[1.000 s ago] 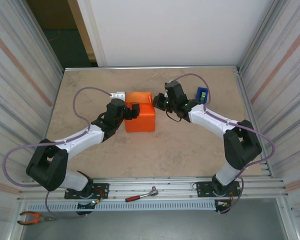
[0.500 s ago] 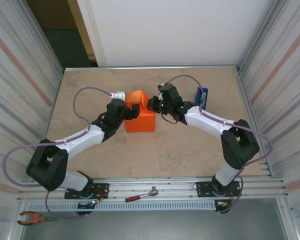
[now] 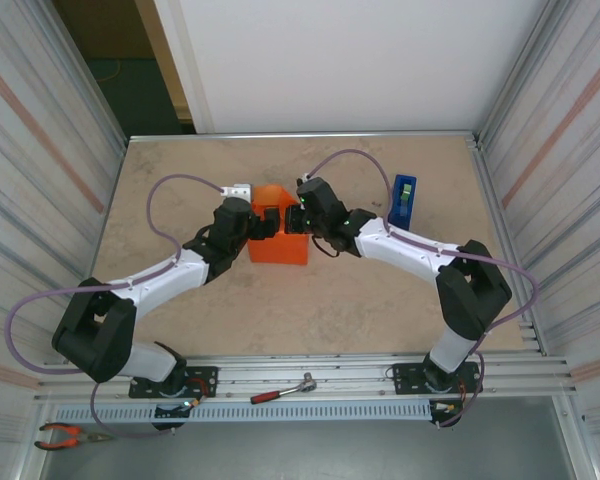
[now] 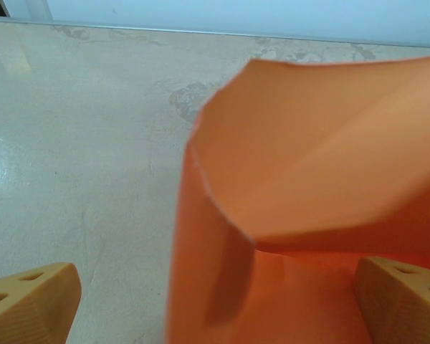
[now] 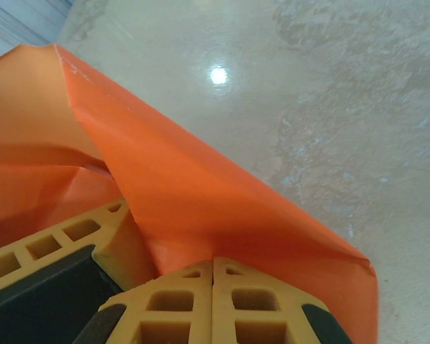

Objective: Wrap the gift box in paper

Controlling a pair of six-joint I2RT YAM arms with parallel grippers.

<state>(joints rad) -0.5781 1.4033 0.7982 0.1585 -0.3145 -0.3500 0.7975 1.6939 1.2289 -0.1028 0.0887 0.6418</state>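
Orange paper (image 3: 278,243) sits at the middle of the table (image 3: 180,175), folded into a blocky parcel between the two wrists. The left gripper (image 4: 215,304) stands wide. Its two fingertips (image 4: 30,304) straddle the left side of the parcel, one over bare tabletop and one at the orange face. Between them a loose flap rises, with its free edge slightly ragged and curling inward.

The right gripper (image 5: 213,287) is fully closed, pads flush together, with the tips against a diagonal fold. Whether any paper is pinched between the pads cannot be told. That fold runs from a raised pointed corner down to a second corner raised above the tabletop.

Bare tabletop lies open beyond the parcel up to the far wall, and on the near side toward the arm bases. A blue tape dispenser (image 3: 403,200) stands well apart to the right. A small white block (image 3: 240,190) sits on the left arm's wrist.
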